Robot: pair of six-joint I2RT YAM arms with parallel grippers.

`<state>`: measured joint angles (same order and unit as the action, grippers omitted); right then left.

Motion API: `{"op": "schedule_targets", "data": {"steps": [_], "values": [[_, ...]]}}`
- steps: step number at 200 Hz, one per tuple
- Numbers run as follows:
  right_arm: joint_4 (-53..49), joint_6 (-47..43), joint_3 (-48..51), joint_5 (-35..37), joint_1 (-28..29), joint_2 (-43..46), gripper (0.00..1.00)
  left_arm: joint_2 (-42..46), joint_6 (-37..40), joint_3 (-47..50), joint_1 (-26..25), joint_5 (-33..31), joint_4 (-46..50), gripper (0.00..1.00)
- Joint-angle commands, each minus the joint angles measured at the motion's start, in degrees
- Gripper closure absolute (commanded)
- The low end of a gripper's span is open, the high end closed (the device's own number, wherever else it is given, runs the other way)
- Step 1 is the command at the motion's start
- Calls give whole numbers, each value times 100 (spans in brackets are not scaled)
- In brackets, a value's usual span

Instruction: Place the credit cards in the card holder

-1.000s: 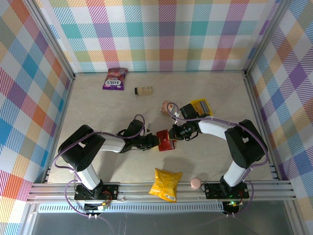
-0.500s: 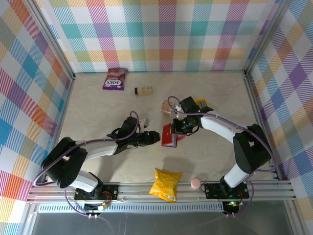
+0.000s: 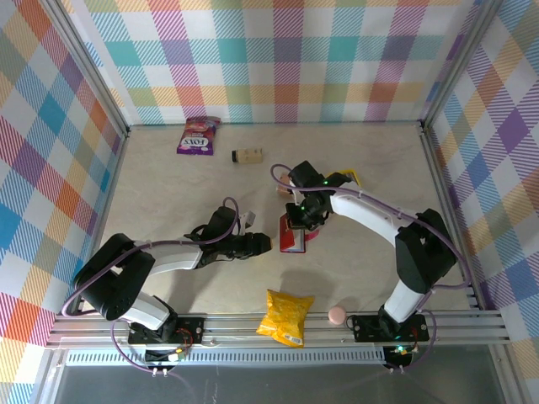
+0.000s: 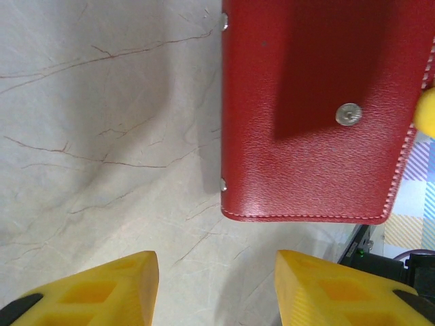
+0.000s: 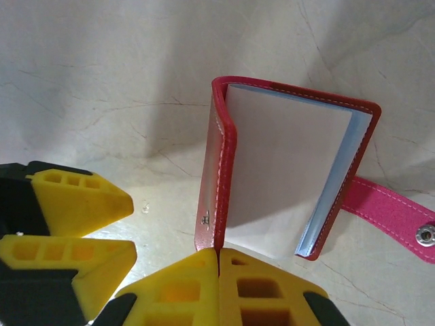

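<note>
Card holder (image 4: 306, 163) just beyond half-open left gripper (image 4: 214, 263) — right gripper (image 5: 217, 254) pinched closed at its edge.

Left arm (image 3: 164, 257) and right arm (image 3: 375, 217): white link covers between black joints, each trailed by a looping purple cable (image 3: 238, 203). Yellow wedge-shaped fingers (image 4: 102, 285) with moulded recesses, on black mounts.
</note>
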<state>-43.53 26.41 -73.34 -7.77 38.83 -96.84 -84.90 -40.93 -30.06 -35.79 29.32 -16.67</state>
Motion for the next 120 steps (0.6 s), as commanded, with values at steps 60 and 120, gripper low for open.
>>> {"op": "schedule_targets", "data": {"steps": [60, 120], "values": [[331, 236, 167, -189, -34, -288, 74, -255, -38, 66, 46, 203, -294, 51], [939, 284, 813, -383, -493, -334, 54, -470, -107, 27, 39, 206, -536, 51]]}}
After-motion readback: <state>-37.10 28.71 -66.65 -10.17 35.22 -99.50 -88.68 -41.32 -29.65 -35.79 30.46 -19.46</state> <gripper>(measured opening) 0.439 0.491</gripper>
